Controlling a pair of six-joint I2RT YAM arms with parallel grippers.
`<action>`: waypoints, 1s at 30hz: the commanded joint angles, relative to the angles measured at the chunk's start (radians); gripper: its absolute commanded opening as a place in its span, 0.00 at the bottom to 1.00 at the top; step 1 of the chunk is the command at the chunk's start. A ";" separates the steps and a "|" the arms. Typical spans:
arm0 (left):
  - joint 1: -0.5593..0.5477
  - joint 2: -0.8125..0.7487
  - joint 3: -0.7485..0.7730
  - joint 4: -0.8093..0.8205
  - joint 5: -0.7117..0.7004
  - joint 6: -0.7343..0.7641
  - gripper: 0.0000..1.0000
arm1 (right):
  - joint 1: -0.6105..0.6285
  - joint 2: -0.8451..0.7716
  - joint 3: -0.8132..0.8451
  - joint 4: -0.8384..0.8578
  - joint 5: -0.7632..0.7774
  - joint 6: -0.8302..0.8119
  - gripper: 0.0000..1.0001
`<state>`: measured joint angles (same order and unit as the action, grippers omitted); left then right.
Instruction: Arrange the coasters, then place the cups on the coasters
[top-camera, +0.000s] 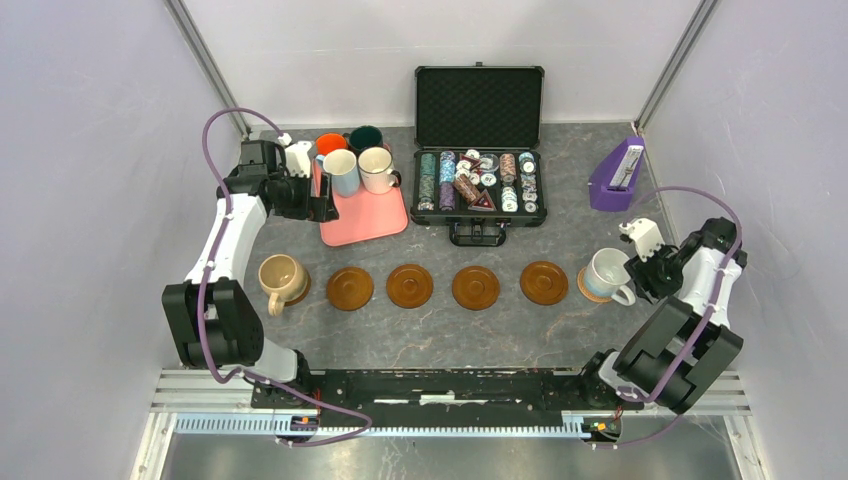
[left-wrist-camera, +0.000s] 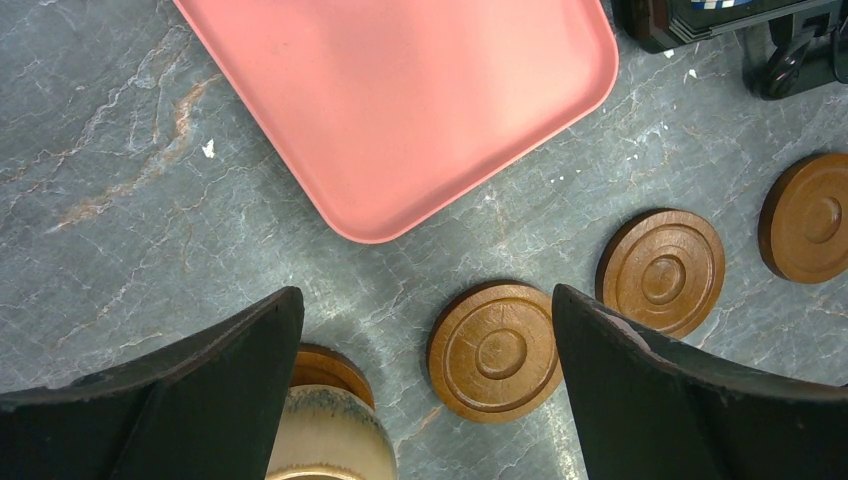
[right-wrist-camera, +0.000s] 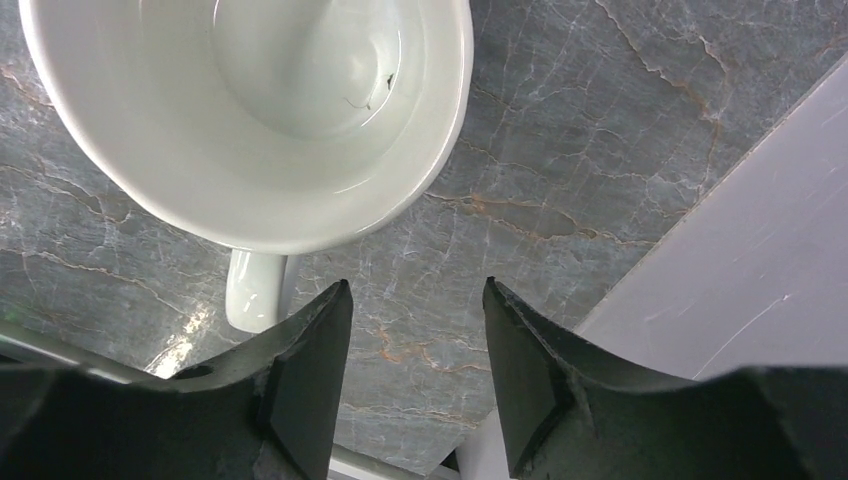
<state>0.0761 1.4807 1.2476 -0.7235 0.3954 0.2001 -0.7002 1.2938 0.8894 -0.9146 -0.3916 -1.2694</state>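
Mug (top-camera: 606, 272) on coaster (top-camera: 582, 286) beside right end effector (right-wrist-camera: 415, 290)

I found the tan mug (left-wrist-camera: 330, 440) cut off by the left wrist view's bottom edge, its coaster (left-wrist-camera: 335, 368) mostly hidden beneath; the white mug (right-wrist-camera: 250, 110) overran the right wrist view's top.
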 joint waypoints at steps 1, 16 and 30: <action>-0.006 0.007 0.015 0.014 0.020 -0.025 1.00 | 0.003 -0.001 0.011 -0.019 -0.024 -0.004 0.62; -0.005 0.015 0.017 0.014 0.019 -0.021 1.00 | 0.004 -0.050 -0.038 -0.062 -0.039 -0.033 0.74; -0.006 0.031 0.073 -0.013 0.012 -0.003 1.00 | 0.000 -0.046 0.003 -0.088 0.059 -0.030 0.80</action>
<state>0.0757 1.5108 1.2545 -0.7311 0.3962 0.2005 -0.7002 1.2556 0.8574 -0.9733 -0.4011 -1.2907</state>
